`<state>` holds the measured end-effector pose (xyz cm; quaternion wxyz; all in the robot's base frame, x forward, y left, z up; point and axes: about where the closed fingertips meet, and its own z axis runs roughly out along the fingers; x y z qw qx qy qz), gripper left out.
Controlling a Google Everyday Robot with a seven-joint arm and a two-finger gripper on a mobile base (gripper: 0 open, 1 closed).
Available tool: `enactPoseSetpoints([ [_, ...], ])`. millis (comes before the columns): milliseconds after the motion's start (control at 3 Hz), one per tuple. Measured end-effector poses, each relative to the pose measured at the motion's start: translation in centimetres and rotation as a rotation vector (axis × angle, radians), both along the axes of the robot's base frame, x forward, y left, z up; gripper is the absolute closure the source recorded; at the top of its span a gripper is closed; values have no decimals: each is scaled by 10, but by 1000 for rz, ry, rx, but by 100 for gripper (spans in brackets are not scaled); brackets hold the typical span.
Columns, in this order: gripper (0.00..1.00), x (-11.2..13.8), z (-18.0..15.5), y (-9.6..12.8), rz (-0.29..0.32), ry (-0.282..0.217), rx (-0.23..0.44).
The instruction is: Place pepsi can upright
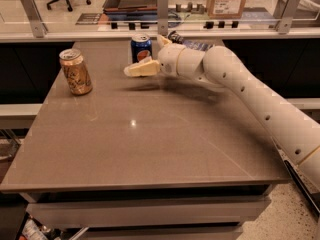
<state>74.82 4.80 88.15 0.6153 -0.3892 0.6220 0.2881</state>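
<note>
I see the claw (145,57) near the middle of the bench's (150,149) far edge, its fingers spread wide. One pale finger (142,69) juts toward the left edge, low across the front of the pepsi can (141,46). The other shows just beside the can's right side, near its top. The can stands upright on the bench between them, silver top up and logo facing me. I cannot tell whether either finger touches it. A gold-tan can (76,72) stands upright near the left edge, well apart from the claw.
</note>
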Motion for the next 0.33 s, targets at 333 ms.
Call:
enactPoseSetpoints([
  [333, 0, 0, 0, 0, 0, 0, 0],
])
